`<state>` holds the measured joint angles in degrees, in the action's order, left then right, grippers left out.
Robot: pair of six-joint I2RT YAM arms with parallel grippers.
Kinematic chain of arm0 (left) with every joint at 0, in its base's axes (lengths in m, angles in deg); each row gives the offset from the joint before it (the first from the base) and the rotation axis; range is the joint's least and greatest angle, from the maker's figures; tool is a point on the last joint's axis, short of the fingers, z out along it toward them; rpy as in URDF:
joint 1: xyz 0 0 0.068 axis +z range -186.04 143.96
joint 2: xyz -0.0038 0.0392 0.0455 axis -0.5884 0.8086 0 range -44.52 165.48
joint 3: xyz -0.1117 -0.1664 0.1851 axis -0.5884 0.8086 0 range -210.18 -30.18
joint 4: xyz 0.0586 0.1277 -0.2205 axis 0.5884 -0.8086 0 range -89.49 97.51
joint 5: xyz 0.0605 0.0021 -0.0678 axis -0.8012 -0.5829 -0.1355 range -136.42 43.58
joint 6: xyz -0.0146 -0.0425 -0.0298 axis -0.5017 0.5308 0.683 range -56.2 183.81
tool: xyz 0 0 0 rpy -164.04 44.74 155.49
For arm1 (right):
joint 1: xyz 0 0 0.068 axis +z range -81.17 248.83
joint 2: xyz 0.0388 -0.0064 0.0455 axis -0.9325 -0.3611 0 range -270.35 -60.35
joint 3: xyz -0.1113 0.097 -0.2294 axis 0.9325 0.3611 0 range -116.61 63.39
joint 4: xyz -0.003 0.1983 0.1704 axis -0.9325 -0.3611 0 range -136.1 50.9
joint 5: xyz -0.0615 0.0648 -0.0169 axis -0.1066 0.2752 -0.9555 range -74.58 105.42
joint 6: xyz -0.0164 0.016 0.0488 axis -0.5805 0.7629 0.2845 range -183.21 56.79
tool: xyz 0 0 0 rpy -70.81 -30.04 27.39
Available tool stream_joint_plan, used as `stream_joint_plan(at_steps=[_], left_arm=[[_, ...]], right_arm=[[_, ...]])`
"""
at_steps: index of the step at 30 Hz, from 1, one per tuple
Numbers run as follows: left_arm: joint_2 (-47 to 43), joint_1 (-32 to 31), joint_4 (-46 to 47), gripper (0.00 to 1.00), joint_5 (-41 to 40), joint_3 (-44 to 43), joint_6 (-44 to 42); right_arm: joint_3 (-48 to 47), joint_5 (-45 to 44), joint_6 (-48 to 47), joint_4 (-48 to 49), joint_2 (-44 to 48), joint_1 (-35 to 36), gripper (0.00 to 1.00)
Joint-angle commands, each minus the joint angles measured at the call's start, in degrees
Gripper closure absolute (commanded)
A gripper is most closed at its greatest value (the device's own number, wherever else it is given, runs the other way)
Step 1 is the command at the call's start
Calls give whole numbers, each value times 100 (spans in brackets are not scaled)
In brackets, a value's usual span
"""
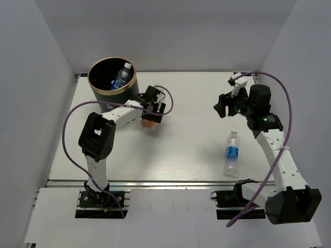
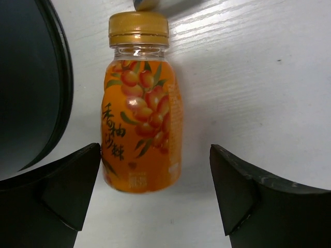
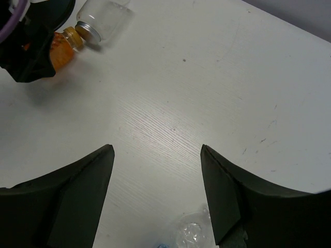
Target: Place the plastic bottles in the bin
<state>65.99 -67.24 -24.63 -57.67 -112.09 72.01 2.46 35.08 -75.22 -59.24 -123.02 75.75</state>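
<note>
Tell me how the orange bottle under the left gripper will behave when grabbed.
The orange bottle lies on its side and is round, so a nudge would probably roll it. Its glossy label wrap may be slippery. The neck looks clear, so it is likely empty and light.

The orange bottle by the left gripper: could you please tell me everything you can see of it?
The orange bottle is small, of clear plastic, with a gold screw cap, a clear neck and an orange label showing berries, leaves and dark characters. It lies on its side on the white table, beside the bin. The left gripper is open over it, a finger on either side, neither touching.
</note>
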Motion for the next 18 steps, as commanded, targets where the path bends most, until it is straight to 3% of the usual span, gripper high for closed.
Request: stream_joint_plan(at_steps=[1, 8, 10, 15, 18], left_arm=[[109, 0, 155, 5, -80, -114, 128], [356, 0, 155, 19, -80, -168, 181], [356, 0, 155, 29, -18, -168, 181], [190, 0, 155, 70, 307, -290, 129], [-231, -132, 155, 81, 640, -536, 76]], right_arm=[[98, 231, 85, -25, 159, -68, 26], [-7, 152, -21, -578, 19, -226, 25], [-130, 56, 93, -911, -78, -296, 22], [-183, 222, 111, -1747, -105, -463, 19], [-42, 240, -3, -1844, 62, -498, 27]])
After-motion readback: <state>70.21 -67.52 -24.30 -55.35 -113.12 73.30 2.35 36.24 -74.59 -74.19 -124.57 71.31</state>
